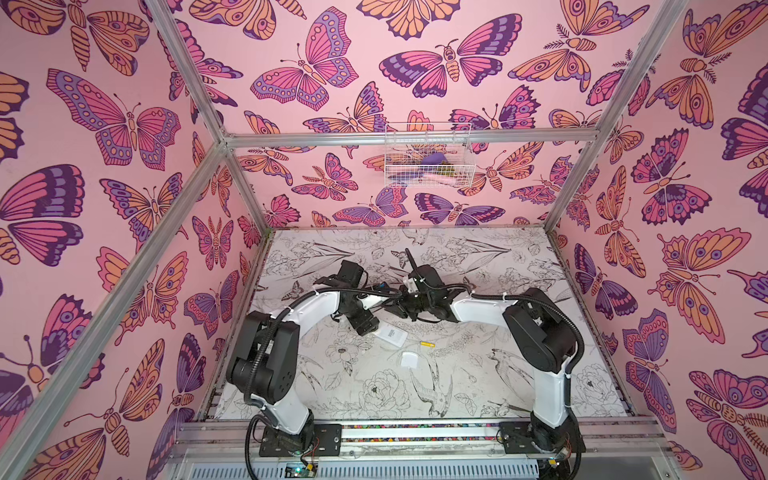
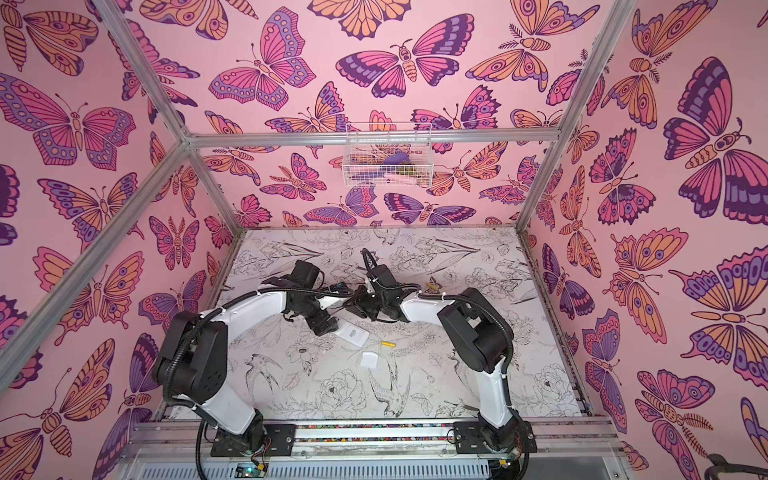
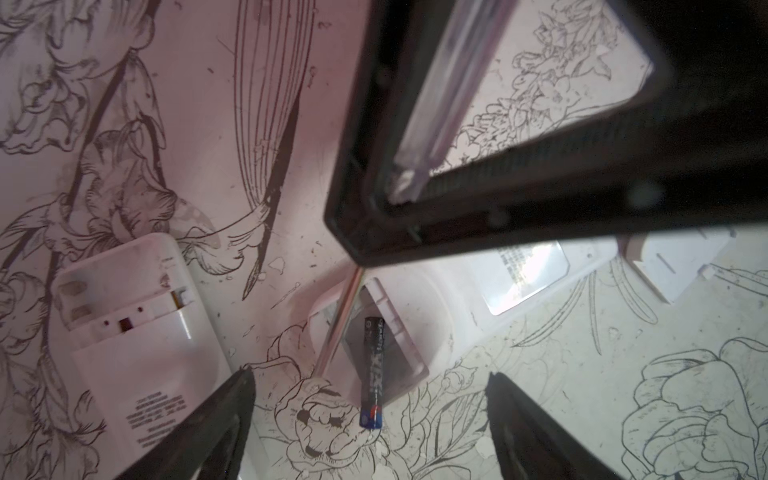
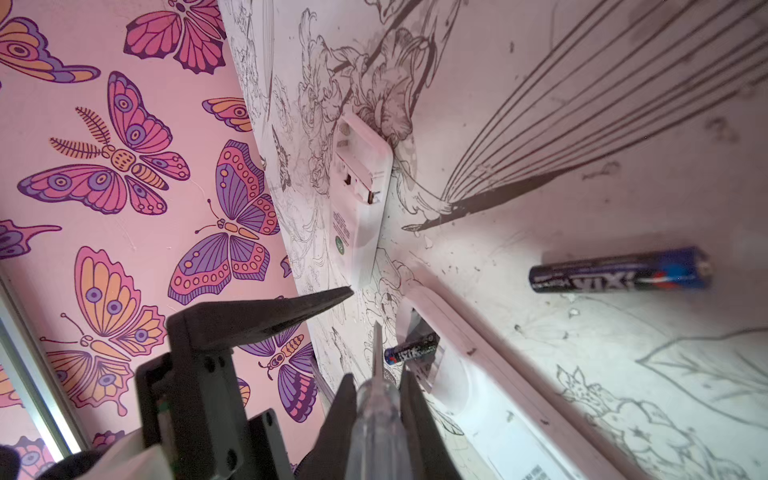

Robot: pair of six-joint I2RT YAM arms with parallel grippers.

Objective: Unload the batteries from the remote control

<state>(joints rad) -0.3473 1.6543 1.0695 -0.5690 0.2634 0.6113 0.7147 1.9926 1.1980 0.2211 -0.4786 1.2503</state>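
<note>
While the black battery (image 3: pixel 372 372) lies tilted, half out of the open bay of the remote control (image 3: pixel 442 320), I see it ahead of the wide-spread fingers of the left gripper (image 3: pixel 370 374), touching neither. The right gripper (image 4: pixel 376 378) pinches the clear-handled screwdriver (image 4: pixel 374 424), its tip just beside that battery; a second black battery (image 4: pixel 621 270) lies loose on the table (image 4: pixel 540 166), well off the screwdriver's side.

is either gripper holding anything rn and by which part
The right gripper is shut on the slim screwdriver with a clear plastic handle, gripping that handle. The left gripper is open, holding nothing.
</note>
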